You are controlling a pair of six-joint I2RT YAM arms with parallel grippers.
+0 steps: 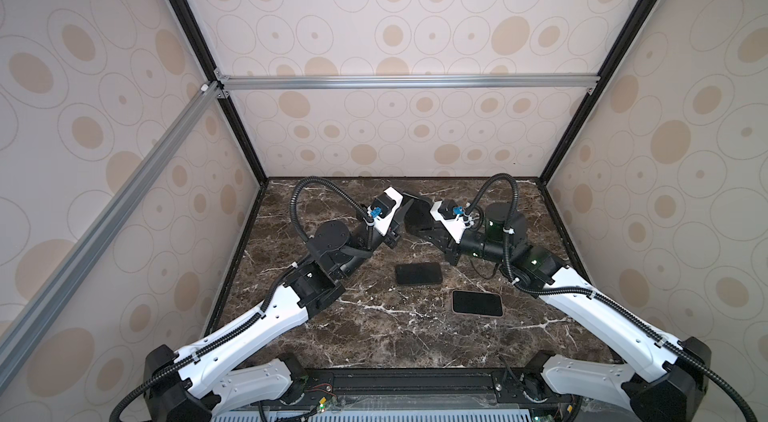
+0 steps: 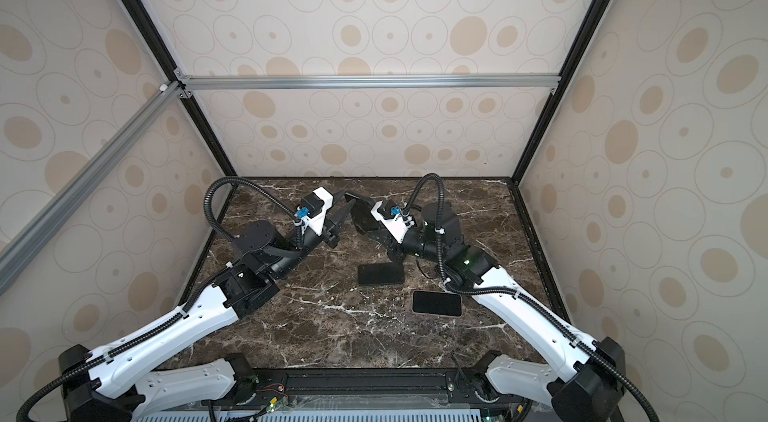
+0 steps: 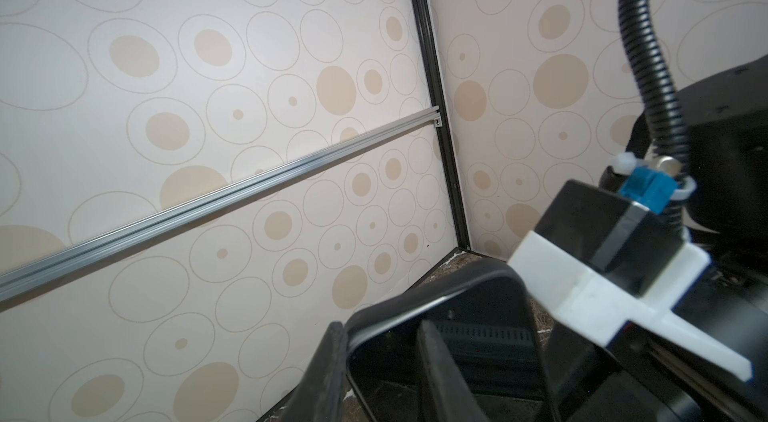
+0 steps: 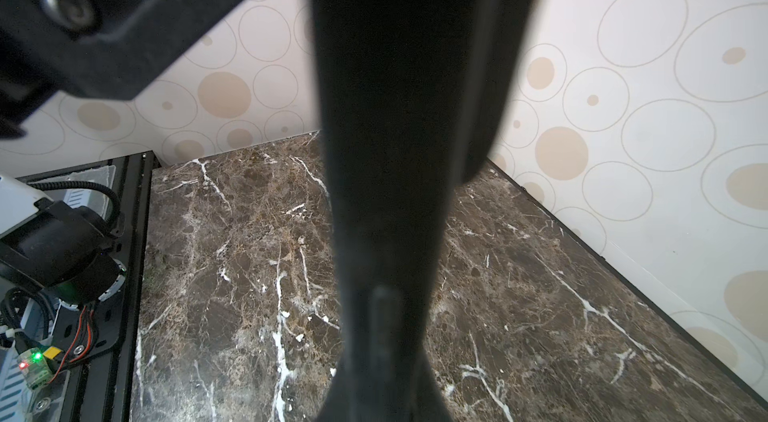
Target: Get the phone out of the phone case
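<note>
A black phone case with rounded corners (image 1: pixel 419 204) hangs in the air above the rear middle of the dark brown, white-veined marble table (image 1: pixel 374 337), between the two arms. Both top views show it there, clear of the table.

The right gripper (image 1: pixel 417 227) reaches it from the right. Its jaws are closed on the case, which the right wrist view shows edge-on as a dark band running down past the fingers.

The left gripper (image 1: pixel 404 212) meets the case from the left. In the left wrist view its jaws stand narrowly apart astride one end of the case. One finger (image 3: pixel 328 374) lies against the outer edge and the other crosses the case's broad glossy face. Whether they pinch it cannot be told, nor whether a phone sits inside the case.

A flat, dark, rectangular bare phone (image 1: pixel 417 273) lies screen-up on the table in front of the grippers. A second flat black-faced phone with a pale rim (image 1: pixel 477 303) lies just nearer the front and right, apart from the first. Neither gripper touches either phone.
</note>
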